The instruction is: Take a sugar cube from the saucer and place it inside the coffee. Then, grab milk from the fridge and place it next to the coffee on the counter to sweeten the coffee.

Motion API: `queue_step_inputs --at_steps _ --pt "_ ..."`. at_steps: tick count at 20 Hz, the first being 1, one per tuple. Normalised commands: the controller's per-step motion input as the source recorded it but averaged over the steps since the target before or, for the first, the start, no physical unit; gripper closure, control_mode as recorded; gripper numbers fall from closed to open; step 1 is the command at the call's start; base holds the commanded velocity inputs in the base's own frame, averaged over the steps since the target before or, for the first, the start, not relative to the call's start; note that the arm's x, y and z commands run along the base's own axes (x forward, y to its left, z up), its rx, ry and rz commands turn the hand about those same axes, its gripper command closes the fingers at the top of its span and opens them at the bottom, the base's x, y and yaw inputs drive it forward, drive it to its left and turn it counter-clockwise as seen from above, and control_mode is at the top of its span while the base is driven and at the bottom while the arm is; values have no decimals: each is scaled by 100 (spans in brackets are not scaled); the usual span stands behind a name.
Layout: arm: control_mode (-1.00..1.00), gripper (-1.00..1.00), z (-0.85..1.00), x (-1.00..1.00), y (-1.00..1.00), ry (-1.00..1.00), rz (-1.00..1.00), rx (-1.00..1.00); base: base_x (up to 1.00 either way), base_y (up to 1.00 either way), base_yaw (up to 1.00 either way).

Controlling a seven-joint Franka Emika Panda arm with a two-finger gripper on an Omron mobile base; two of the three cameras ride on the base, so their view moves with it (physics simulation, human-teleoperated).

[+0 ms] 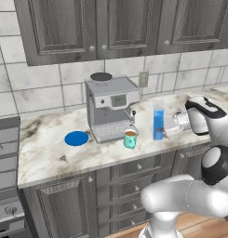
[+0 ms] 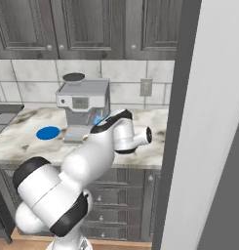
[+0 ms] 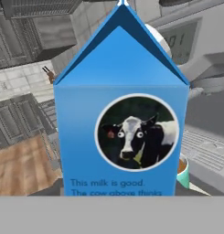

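Observation:
The blue milk carton (image 1: 158, 123) stands upright on the white marble counter (image 1: 50, 153), just right of the teal coffee mug (image 1: 130, 138); whether its base touches the worktop I cannot tell. My gripper (image 1: 164, 125) reaches in from the right and is shut on the milk. The hand view has the carton's cow label (image 3: 137, 132) very close, with the mug's rim (image 3: 183, 170) peeking out behind its right side. The bright-blue saucer (image 1: 77, 138) lies left of the espresso machine. The sugar cube is out of sight. The fridge's white door (image 2: 211, 122) stands at the right.
A grey espresso machine (image 1: 110, 108) sits directly behind the mug. The stovetop (image 1: 4, 153) borders the counter on the left. Dark upper cabinets (image 1: 110, 23) hang above, and drawers (image 1: 134, 186) run below the counter edge.

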Motion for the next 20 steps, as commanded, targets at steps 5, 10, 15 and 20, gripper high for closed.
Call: queue_step_inputs --at_steps 5,10,15,20 --pt "-100 100 -16 10 -4 -13 4 -1 0 0 0" --pt "-100 100 -37 10 -1 -15 7 0 0 0 0" --pt "-100 100 -11 21 0 -10 0 0 0 0 0" --pt "-100 100 -22 24 10 -4 0 0 0 0 0"
